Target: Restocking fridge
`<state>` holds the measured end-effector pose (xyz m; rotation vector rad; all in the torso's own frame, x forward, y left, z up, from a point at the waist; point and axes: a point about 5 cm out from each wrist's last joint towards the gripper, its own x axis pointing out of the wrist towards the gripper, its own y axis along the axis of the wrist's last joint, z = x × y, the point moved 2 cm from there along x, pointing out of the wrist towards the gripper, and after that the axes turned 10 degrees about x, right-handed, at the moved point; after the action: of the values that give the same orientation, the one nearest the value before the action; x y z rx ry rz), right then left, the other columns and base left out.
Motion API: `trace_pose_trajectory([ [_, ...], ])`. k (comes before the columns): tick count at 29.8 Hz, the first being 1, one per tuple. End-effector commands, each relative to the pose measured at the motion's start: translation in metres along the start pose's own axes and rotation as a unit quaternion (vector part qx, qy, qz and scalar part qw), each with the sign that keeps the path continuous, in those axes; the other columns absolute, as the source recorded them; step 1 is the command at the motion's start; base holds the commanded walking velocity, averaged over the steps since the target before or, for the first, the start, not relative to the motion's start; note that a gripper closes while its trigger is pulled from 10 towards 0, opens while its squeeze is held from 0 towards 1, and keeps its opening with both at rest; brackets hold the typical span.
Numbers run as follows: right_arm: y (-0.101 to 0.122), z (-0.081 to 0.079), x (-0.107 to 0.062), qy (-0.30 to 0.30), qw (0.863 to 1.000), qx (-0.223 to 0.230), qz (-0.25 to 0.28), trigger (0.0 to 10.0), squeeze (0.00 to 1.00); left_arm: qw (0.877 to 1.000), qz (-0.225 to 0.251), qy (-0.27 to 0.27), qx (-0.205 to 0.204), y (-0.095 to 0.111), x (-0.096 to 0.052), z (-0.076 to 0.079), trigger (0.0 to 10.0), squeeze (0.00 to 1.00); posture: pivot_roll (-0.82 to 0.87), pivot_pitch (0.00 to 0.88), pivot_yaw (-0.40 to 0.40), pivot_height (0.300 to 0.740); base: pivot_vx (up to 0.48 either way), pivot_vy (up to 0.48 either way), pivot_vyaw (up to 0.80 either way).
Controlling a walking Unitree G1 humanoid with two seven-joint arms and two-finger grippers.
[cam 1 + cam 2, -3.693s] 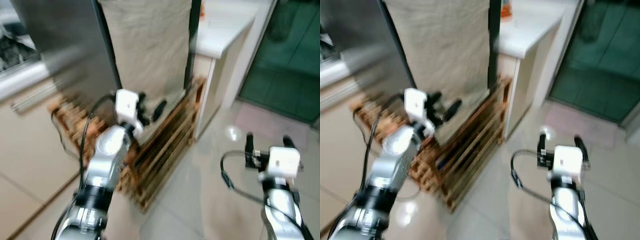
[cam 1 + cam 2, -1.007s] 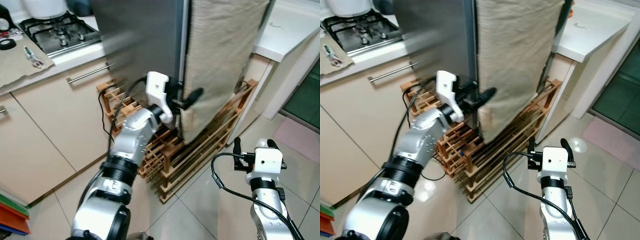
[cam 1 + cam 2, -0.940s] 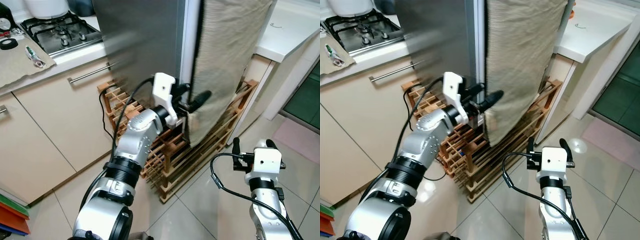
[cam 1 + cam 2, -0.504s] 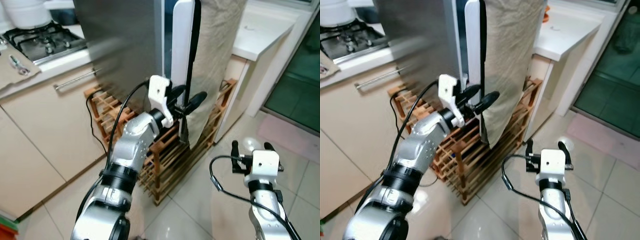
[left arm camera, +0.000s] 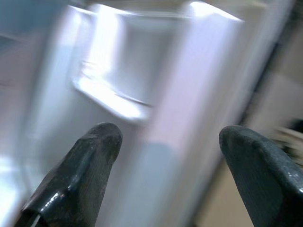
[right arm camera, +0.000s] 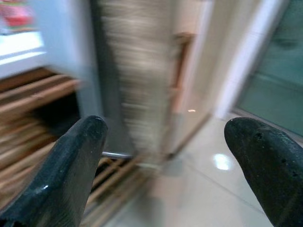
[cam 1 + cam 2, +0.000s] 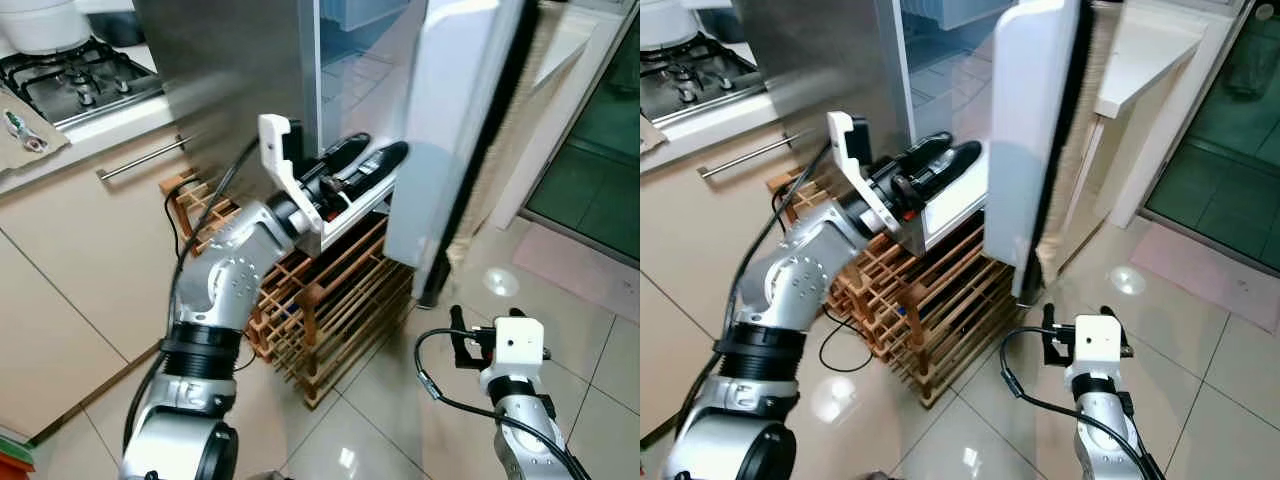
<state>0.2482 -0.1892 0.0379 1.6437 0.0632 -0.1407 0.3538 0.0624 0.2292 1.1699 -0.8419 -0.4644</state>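
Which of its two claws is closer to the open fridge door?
Left. The left gripper reaches up against the fridge door's inner side; the right gripper hangs low over the floor tiles, below the door's bottom edge.

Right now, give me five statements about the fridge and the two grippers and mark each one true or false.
1. The fridge door stands swung open. True.
2. The left gripper is raised at the open fridge, beside the door's inner side. True.
3. The right gripper is clamped on the door's edge. False: it hangs low over the tiled floor, open and holding nothing.
4. A wooden rack stands on the floor under the fridge. True.
5. The left gripper is shut on a bottle. False: the left wrist view shows its fingers apart with nothing between them.
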Motion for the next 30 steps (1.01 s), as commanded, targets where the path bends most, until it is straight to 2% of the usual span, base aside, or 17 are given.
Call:
trace_pose_trajectory([
  [1, -0.004, -0.014, 0.002, 0.039, 0.999, 0.014, -0.018, 10.0, 0.00, 0.998, -0.020, 0.047, 0.037, -0.004, -0.002, -0.012, 10.0, 0.00, 0.00, 0.000, 0.057, 0.740, 0.000, 0.000, 0.00],
  [3, -0.006, -0.027, 0.004, 0.082, 0.995, 0.037, -0.038, 10.0, 0.00, 0.991, -0.051, 0.108, 0.063, -0.013, -0.010, -0.027, 10.0, 0.00, 0.00, 0.000, 0.056, 0.740, 0.000, 0.000, 0.00],
  [5, -0.008, -0.034, 0.003, 0.105, 0.992, 0.043, -0.050, 10.0, 0.00, 0.987, -0.064, 0.133, 0.068, -0.018, -0.016, -0.032, 10.0, 0.00, 0.00, 0.000, 0.055, 0.740, 0.000, 0.000, 0.00],
  [8, -0.012, -0.042, -0.001, 0.134, 0.988, 0.046, -0.066, 10.0, 0.00, 0.980, -0.084, 0.151, 0.099, -0.026, -0.027, -0.034, 10.0, 0.00, 0.00, 0.000, 0.052, 0.740, 0.000, 0.000, 0.00],
  [11, -0.017, -0.047, -0.005, 0.153, 0.984, 0.048, -0.083, 10.0, 0.00, 0.976, -0.097, 0.165, 0.108, -0.032, -0.033, -0.036, 10.0, 0.00, 0.00, 0.000, 0.051, 0.740, 0.000, 0.000, 0.00],
  [14, -0.020, -0.048, -0.007, 0.164, 0.981, 0.045, -0.092, 10.0, 0.00, 0.963, -0.119, 0.198, 0.138, -0.042, -0.042, -0.043, 10.0, 0.00, 0.01, 0.000, 0.050, 0.740, 0.000, 0.000, 0.00],
  [15, -0.017, -0.046, -0.005, 0.155, 0.984, 0.037, -0.080, 10.0, 0.00, 0.951, -0.137, 0.220, 0.170, -0.047, -0.046, -0.048, 10.0, 0.00, 0.01, 0.000, 0.051, 0.740, 0.000, 0.000, 0.00],
  [16, -0.010, -0.041, 0.001, 0.132, 0.989, 0.025, -0.057, 10.0, 0.00, 0.934, -0.159, 0.246, 0.206, -0.053, -0.054, -0.054, 10.0, 0.00, 0.01, 0.000, 0.051, 0.740, 0.000, 0.000, 0.00],
  [17, -0.003, -0.038, 0.006, 0.118, 0.992, 0.021, -0.039, 10.0, 0.00, 0.925, -0.168, 0.260, 0.222, -0.055, -0.059, -0.058, 10.0, 0.00, 0.01, 0.000, 0.051, 0.740, 0.000, 0.000, 0.00],
  [19, 0.014, -0.033, 0.015, 0.097, 0.995, 0.009, 0.002, 10.0, 0.00, 0.910, -0.186, 0.285, 0.236, -0.062, -0.070, -0.064, 10.0, 0.00, 0.01, 0.000, 0.055, 0.740, 0.000, 0.000, 0.00],
  [20, 0.014, -0.033, 0.015, 0.097, 0.995, 0.009, 0.002, 10.0, 0.00, 0.910, -0.186, 0.285, 0.236, -0.062, -0.070, -0.064, 10.0, 0.00, 0.01, 0.000, 0.055, 0.740, 0.000, 0.000, 0.00],
  [21, 0.023, -0.031, 0.020, 0.089, 0.996, 0.006, 0.022, 10.0, 0.00, 0.901, -0.197, 0.300, 0.243, -0.067, -0.077, -0.068, 10.0, 0.00, 0.01, 0.000, 0.055, 0.740, 0.000, 0.000, 0.00],
  [22, 0.042, -0.029, 0.028, 0.076, 0.995, -0.007, 0.062, 10.0, 0.00, 0.889, -0.209, 0.327, 0.243, -0.073, -0.089, -0.074, 10.0, 0.00, 0.01, 0.000, 0.055, 0.740, 0.000, 0.000, 0.00],
  [23, 0.042, -0.029, 0.028, 0.076, 0.995, -0.007, 0.062, 10.0, 0.00, 0.889, -0.209, 0.327, 0.243, -0.073, -0.089, -0.074, 10.0, 0.00, 0.01, 0.000, 0.055, 0.740, 0.000, 0.000, 0.00],
  [27, 0.075, -0.022, 0.039, 0.049, 0.990, -0.021, 0.128, 10.0, 0.00, 0.885, -0.197, 0.341, 0.248, -0.079, -0.102, -0.075, 10.0, 0.00, 0.01, 0.000, 0.055, 0.740, 0.000, 0.000, 0.00],
  [30, 0.091, -0.018, 0.044, 0.036, 0.986, -0.027, 0.160, 10.0, 0.00, 0.895, -0.175, 0.340, 0.229, -0.082, -0.105, -0.072, 10.0, 0.00, 0.01, 0.000, 0.054, 0.740, 0.000, 0.000, 0.00],
])
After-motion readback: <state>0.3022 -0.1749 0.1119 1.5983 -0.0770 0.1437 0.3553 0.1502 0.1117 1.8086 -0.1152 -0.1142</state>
